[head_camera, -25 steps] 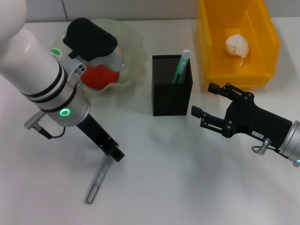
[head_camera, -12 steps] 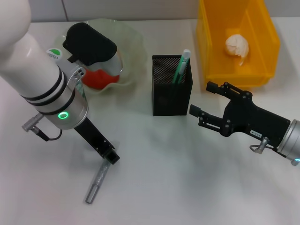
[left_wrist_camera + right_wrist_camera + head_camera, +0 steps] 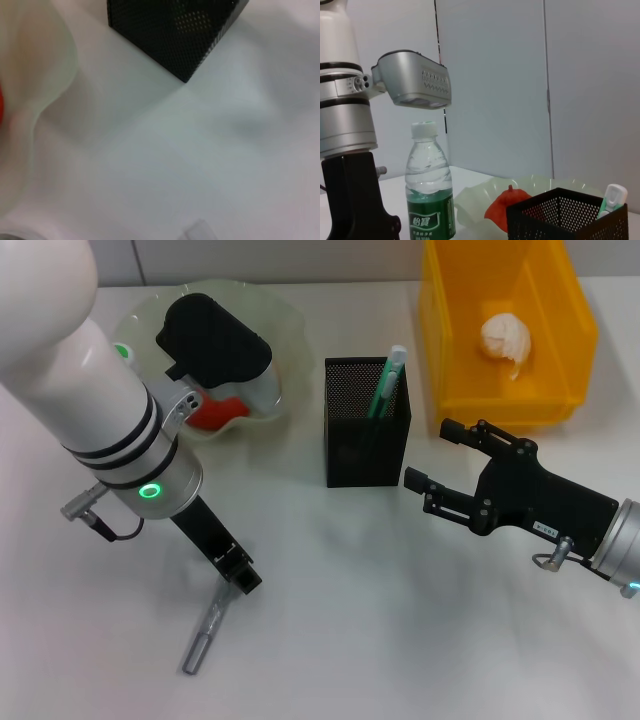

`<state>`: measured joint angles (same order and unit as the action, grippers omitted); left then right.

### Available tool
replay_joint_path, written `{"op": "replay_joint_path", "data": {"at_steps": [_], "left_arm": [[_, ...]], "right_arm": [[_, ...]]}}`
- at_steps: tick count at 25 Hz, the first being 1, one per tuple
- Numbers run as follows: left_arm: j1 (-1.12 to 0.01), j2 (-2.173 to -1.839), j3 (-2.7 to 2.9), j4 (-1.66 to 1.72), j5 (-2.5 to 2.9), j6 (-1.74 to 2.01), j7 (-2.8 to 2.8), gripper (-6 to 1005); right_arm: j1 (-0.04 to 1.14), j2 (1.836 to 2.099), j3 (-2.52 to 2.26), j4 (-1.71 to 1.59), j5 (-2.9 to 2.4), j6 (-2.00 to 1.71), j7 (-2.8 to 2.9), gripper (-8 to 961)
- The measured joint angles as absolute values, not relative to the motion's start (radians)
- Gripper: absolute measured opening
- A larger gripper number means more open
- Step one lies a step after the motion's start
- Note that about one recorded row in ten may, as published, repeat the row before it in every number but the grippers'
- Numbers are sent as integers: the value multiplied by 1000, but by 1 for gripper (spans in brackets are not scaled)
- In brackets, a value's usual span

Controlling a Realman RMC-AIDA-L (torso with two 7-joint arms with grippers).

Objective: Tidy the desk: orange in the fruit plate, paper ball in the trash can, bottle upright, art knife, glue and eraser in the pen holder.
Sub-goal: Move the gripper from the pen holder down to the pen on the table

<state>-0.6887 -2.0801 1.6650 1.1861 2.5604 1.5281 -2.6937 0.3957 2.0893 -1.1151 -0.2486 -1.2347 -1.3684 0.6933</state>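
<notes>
The silver art knife lies on the white desk at the front left. My left gripper points down at its upper end. The orange rests in the pale-green fruit plate, half hidden by my left arm. Behind that arm the bottle stands upright. A green-and-white glue stick stands in the black mesh pen holder. In the yellow trash can lies the paper ball. My right gripper hovers open just right of the pen holder, holding nothing. The eraser is out of view.
My left arm's white forearm fills the left side and hides part of the plate. The left wrist view shows the pen holder's corner and the plate's rim over bare desk.
My left arm has swung a little to the right over the plate, while its gripper tip stayed at the art knife's end. The knife and my right gripper have barely moved.
</notes>
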Motion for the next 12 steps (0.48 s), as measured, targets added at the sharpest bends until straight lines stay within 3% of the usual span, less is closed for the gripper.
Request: {"op": "replay_joint_path", "data": {"at_steps": [12], "left_arm": [[-697,-2080,1672,1164,2560,1505,-2694,541]], "right_arm": [[397,2089,-1115,-248,-1235,-1368,693,786]]}}
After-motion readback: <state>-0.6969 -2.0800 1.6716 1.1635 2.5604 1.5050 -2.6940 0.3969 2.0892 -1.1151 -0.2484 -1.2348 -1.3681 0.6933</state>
